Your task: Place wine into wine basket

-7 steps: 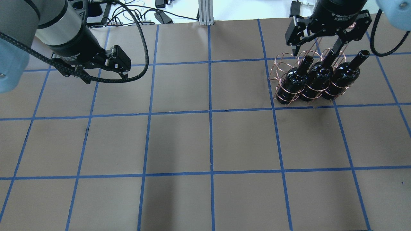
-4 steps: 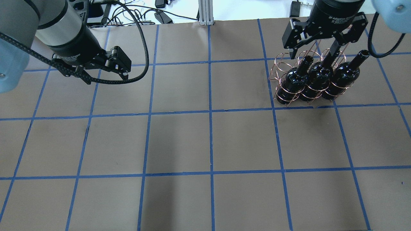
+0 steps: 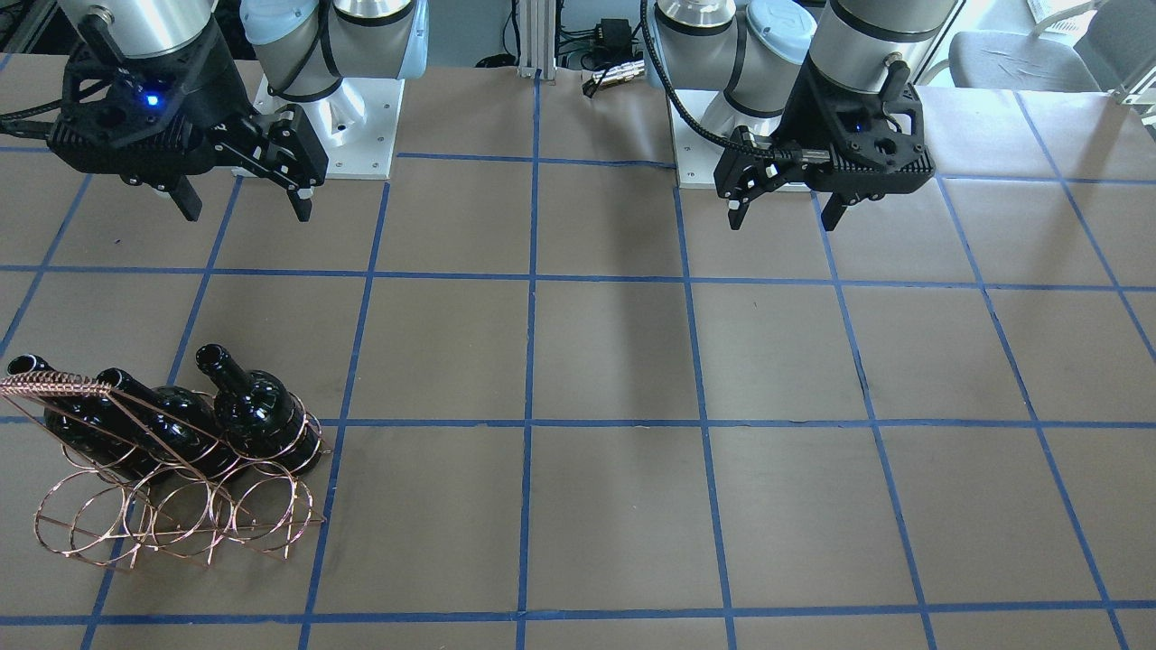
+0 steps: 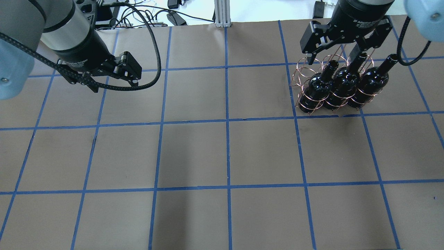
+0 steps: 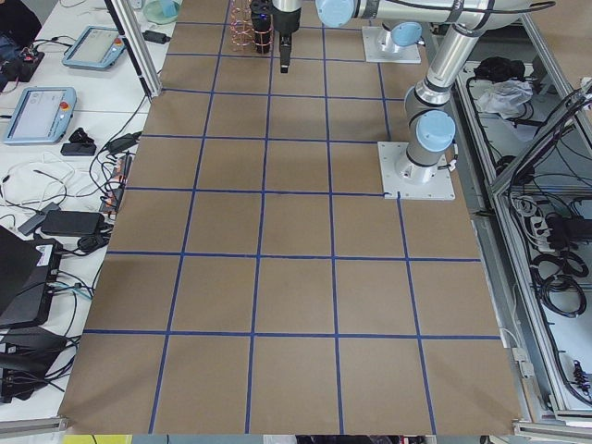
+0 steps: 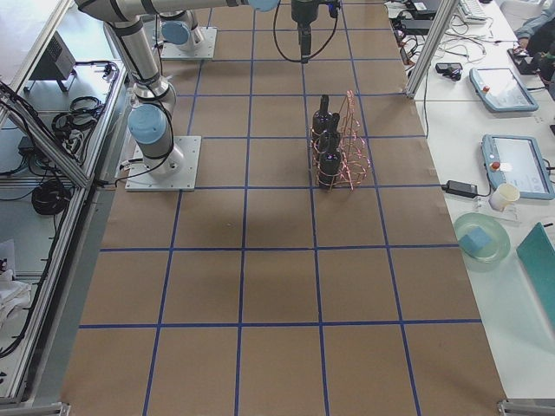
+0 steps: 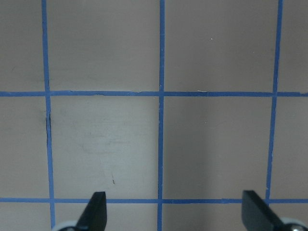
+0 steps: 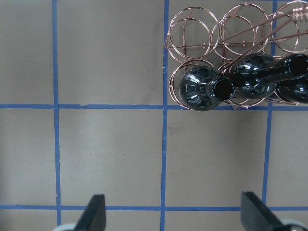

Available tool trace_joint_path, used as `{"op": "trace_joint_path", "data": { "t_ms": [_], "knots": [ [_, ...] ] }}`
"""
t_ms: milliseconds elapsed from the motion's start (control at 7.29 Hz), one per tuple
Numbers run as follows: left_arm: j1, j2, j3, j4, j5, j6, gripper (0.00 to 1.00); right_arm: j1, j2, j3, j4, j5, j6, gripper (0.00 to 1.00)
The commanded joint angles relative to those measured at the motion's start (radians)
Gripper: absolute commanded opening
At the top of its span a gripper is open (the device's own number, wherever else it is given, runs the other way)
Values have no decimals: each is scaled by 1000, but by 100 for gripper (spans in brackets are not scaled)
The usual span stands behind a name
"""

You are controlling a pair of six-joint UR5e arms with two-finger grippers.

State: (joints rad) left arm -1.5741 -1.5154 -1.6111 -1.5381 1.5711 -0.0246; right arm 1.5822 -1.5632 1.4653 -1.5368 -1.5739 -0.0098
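Note:
Three glossy black wine bottles (image 4: 317,88) (image 4: 341,85) (image 4: 371,81) stand side by side in one row of the copper wire basket (image 4: 302,71). The basket's other row of rings is empty. They also show in the front view, bottles (image 3: 262,415) and basket (image 3: 181,524), and in the right wrist view, bottles (image 8: 202,89) and basket (image 8: 192,29). My right gripper (image 4: 333,55) is open and empty, raised above the bottle necks. My left gripper (image 4: 115,85) is open and empty, far off over bare table.
The table is brown paper with a blue tape grid (image 4: 227,121). Cables and a metal post (image 4: 222,14) sit at its far edge. Both arm bases (image 3: 325,135) (image 3: 722,135) stand on the robot's side.
My right gripper has drifted slightly left and downward in the overhead view, off the middle bottle's neck. The bottles, the basket and the left arm have stayed put.

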Motion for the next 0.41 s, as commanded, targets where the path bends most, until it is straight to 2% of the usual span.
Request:
{"op": "trace_joint_path", "data": {
  "t_ms": [0, 275],
  "knots": [
    [0, -2, -4, -2, 3, 0, 100, -2, -3, 1, -3, -12, -1, 100],
    [5, 0, -4, 0, 4, 0, 100, -2, -3, 1, -5, -11, -6, 100]
  ]
}}
